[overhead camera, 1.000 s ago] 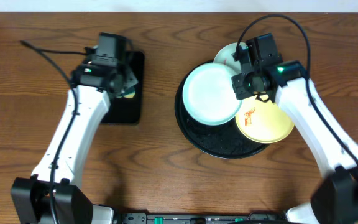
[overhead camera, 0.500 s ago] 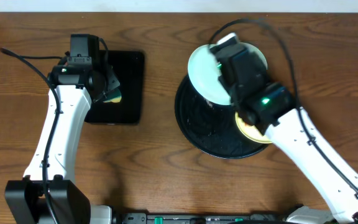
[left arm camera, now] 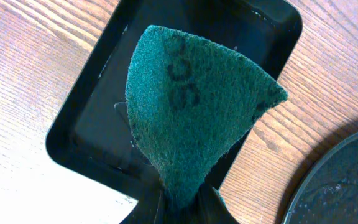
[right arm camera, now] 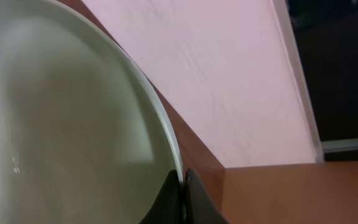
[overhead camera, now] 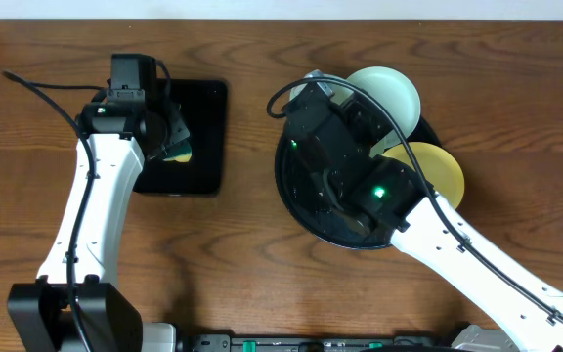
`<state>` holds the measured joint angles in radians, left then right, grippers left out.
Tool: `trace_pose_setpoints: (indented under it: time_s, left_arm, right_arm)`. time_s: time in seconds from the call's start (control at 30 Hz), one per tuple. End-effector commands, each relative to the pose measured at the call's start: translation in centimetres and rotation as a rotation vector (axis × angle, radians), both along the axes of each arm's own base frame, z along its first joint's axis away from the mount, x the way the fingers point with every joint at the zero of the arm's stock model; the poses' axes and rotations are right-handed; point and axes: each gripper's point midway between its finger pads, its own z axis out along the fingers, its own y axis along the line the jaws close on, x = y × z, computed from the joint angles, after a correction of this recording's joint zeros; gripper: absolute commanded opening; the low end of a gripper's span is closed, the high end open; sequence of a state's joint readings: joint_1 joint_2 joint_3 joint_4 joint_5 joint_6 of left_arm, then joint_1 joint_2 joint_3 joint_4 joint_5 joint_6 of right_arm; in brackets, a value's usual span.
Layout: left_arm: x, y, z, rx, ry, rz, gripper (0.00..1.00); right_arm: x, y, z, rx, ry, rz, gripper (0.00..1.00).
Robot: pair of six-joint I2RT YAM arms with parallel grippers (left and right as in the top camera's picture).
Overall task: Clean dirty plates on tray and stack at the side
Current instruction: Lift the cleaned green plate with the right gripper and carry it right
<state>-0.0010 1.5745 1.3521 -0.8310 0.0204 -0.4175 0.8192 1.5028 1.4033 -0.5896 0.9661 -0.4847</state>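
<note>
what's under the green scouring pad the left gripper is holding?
The rectangular black tray, on the wooden table. The left gripper pinches the green scouring pad over it. The tray's visible edges and corners hold nothing; the pad covers its middle, so that part is unseen.

Only marking I can find: two dark stamped characters on the green scouring pad [left arm camera: 191, 124] pinched in the left end effector [left arm camera: 184, 205]. They sit on the pad's upper part, well away from the fingertips. They look like digits, possibly "96" or "98", running along the pad's slant, but they're smudged and I can't call them for sure. Nothing else is legible in the overhead or either wrist view.
</note>
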Motion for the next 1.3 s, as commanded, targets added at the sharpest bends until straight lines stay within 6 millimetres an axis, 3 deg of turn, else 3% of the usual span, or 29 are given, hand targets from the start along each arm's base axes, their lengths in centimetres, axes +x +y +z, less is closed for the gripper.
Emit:
trace_pose_setpoints:
  time_s: [0.0,0.23,0.33,0.43,0.57,0.63,0.73,0.9,1.1,1.27]
  left_arm:
    - [-0.3,0.2,-0.1,0.007,0.007,-0.008,0.11]
    - [-0.3,0.2,-0.2,0.007,0.007,-0.008,0.11]
    - [-0.3,0.2,-0.2,0.009,0.007,-0.011,0.11]
    - [-0.3,0.2,-0.2,0.009,0.009,-0.01,0.11]
    - [-0.3,0.2,-0.2,0.009,0.012,-0.01,0.11]
    - [-0.3,0.2,-0.2,0.009,0.012,-0.01,0.11]
    - [-0.3,0.2,-0.2,0.009,0.012,-0.01,0.12]
    - [-0.3,0.2,-0.2,0.009,0.011,-0.01,0.11]
    - [-0.3,0.2,-0.2,0.009,0.011,-0.01,0.11]
    - [-0.3,0.2,-0.2,0.009,0.012,-0.01,0.11]
  right_arm:
    - [-0.2,-1.0,1.3,-0.016,-0.039,-0.038,0.01]
    - [0.5,-1.3,0.7,0.12,-0.036,-0.063,0.01]
    - [1.2,-2.3,0.3,0.222,-0.043,-0.113,0.01]
    - [2.4,-4.0,-0.7,0.448,-0.042,-0.207,0.01]
    - [4.0,-3.4,-4.6,0.809,0.237,-0.105,0.01]
    - [4.9,-4.6,-5.8,0.967,0.353,-0.077,0.01]
    - [6.2,-9.1,-7.4,1.177,0.427,-0.174,0.01]
    - [7.3,-17.9,-11.3,1.358,0.481,-0.352,0.01]
    - [7.0,-28.5,-18.3,1.542,0.436,-0.757,0.01]
    - [6.2,-34.8,-22.4,1.647,0.357,-0.957,0.01]
